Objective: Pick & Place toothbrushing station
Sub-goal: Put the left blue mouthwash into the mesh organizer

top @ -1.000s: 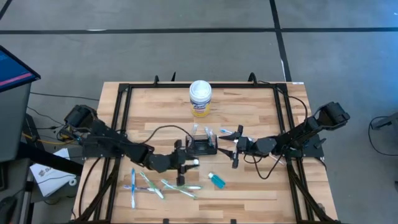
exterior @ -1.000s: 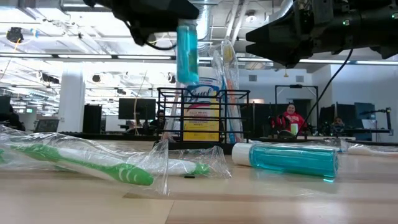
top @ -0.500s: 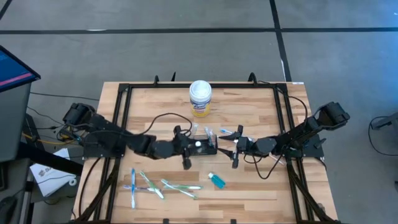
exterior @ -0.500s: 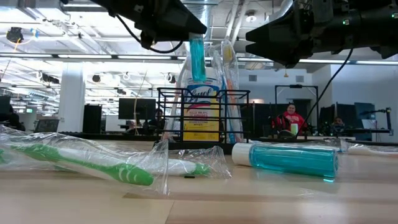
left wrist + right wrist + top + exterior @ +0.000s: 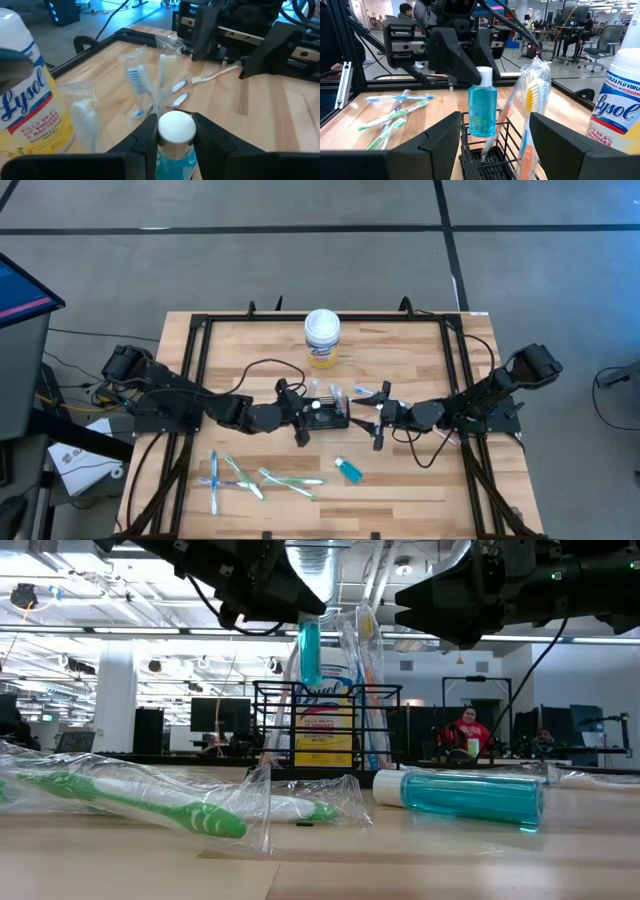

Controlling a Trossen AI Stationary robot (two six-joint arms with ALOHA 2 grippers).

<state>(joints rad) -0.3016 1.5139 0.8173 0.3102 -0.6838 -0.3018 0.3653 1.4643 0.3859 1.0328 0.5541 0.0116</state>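
Observation:
The toothbrushing station, a black wire caddy (image 5: 328,418) (image 5: 487,150), stands mid-table with wrapped toothbrushes (image 5: 532,100) upright in it. My left gripper (image 5: 313,408) (image 5: 176,125) reaches in from the left, shut on a small blue bottle (image 5: 482,107) (image 5: 310,650) with a white cap, held over the caddy. My right gripper (image 5: 379,418) is open at the caddy's right end. Its fingers (image 5: 440,145) stand on either side of that end; whether they touch it I cannot tell. My left gripper pinches the bottle between its two fingers (image 5: 145,137) at the neck, just under the white cap (image 5: 176,127). The fingers come nearly level from the table's left. The bottle hangs upright, cap up, its bottom (image 5: 481,134) about at the caddy's top rim.
A Lysol canister (image 5: 322,338) stands behind the caddy. Several wrapped toothbrushes (image 5: 260,478) (image 5: 150,802) lie at the near left. A second blue bottle (image 5: 347,470) (image 5: 465,795) lies near the front. A black frame (image 5: 190,380) borders the table. People sit in the room beyond.
My left gripper has swung from the near side of the caddy toward the far edge, turning as it went. It has carried the blue bottle, still upright, over the caddy. In the last half second it has barely moved.

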